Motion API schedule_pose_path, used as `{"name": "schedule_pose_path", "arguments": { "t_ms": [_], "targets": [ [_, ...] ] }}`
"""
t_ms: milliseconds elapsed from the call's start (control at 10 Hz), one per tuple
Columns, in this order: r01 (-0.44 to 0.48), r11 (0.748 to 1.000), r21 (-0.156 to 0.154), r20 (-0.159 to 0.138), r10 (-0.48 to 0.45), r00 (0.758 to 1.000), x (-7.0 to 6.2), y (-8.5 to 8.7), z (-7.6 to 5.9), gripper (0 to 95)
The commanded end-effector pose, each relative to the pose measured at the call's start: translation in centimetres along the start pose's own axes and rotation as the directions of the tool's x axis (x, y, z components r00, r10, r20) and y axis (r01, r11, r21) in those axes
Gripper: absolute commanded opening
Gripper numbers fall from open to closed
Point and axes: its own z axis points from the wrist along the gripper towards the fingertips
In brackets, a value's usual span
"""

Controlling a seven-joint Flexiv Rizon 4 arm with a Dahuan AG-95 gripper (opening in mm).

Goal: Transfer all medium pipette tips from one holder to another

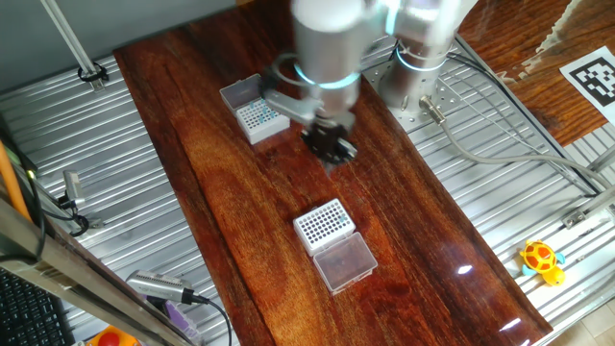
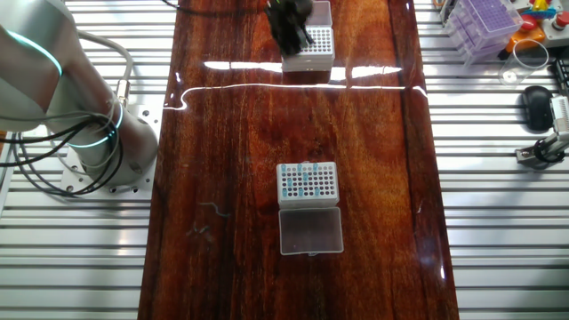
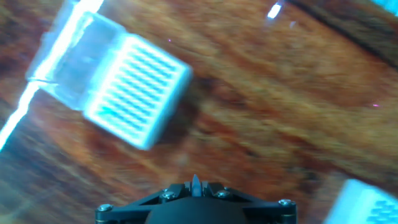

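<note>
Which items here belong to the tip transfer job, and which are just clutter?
Job:
fine-grid rack
bold-hole rack
teal tips
gripper

Clutter:
yellow toy
purple tip box
printed marker tag

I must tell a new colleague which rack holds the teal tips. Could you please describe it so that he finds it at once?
Start from the long dark wooden table. Two white racks stand on it; take the rack with teal tips near the middle, away from the gripper. Like the other rack, it has dark holes and a clear lid lying open beside it.
</note>
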Motion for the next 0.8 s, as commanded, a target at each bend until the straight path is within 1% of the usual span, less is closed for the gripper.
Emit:
{"name": "schedule_pose_path", "arguments": {
  "t_ms": [100,200,500,600,800],
  "targets": [
    [-0.219,0.976,0.023,0.017,0.218,0.976,-1.8,3.8,0.9,0.0],
    [-0.233,0.972,0.022,0.024,0.232,0.972,-2.2,4.5,1.1,0.0],
    [-0.244,0.97,0.023,0.024,0.243,0.97,-3.0,4.5,0.9,0.0],
    [-0.246,0.969,0.023,0.024,0.245,0.969,-3.1,4.5,0.9,0.0],
    [-0.217,0.975,0.051,0.016,0.216,0.976,-3.1,4.4,0.9,0.0]
  ]
}}
